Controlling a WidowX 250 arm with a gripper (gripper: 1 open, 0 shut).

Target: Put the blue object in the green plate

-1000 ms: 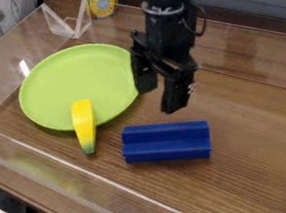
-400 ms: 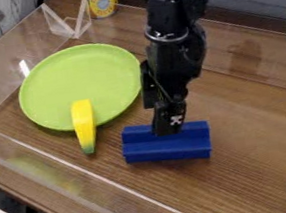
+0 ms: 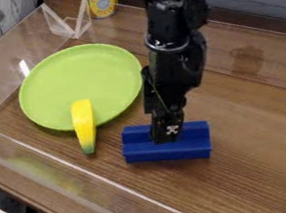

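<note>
Inside the green plate (image 3: 76, 72), nothing blue.Partly over the green plate (image 3: 76, 72) lies a banana (image 3: 84, 123).

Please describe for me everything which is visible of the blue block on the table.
The blue block is deep blue, long and rectangular, with a ridged, grooved top; it looks like plastic. It lies flat on the wooden table, to the right of the yellow banana-shaped object and outside the green plate. The open gripper overlaps its upper part; whether they touch, I cannot tell.

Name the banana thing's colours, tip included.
Yellow, with a dark green lower tip; shows best in the current camera view.
</note>
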